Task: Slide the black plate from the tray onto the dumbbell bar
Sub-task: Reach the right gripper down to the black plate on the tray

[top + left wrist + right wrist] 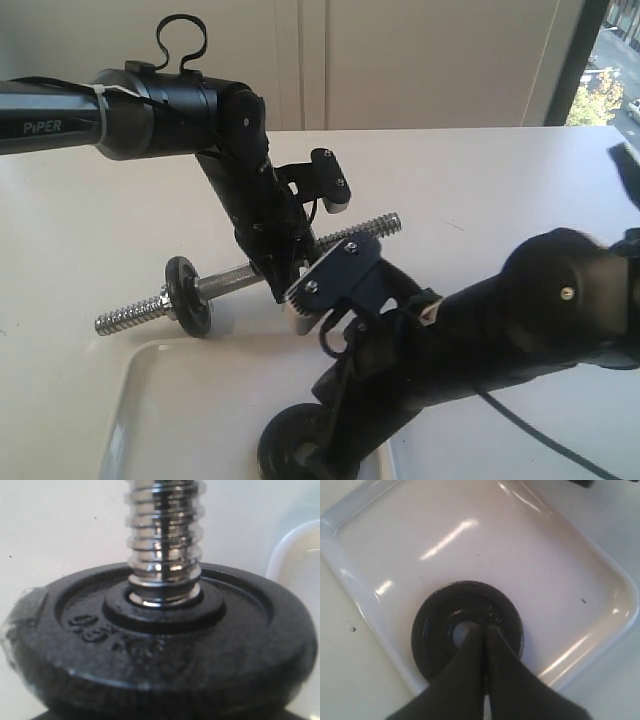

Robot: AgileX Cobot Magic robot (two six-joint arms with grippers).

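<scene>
1. Two fingers [460,680] of the right gripper [484,629] press fully together, holding nothing, tips at the centre hole of the black plate [432,630].
2. That plate lies flat in the white tray [470,555], near one rim.
3. The left gripper [278,272] clamps the dumbbell bar [235,275] mid-length; another disc [188,297] sits on one threaded end, near the tray.

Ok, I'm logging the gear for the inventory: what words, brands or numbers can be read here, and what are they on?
"PiPER": white lettering on the left arm.
Raised marking on the black disc on the dumbbell bar: "0.5 KG".
Tray and black plate in it: no text visible.
</scene>
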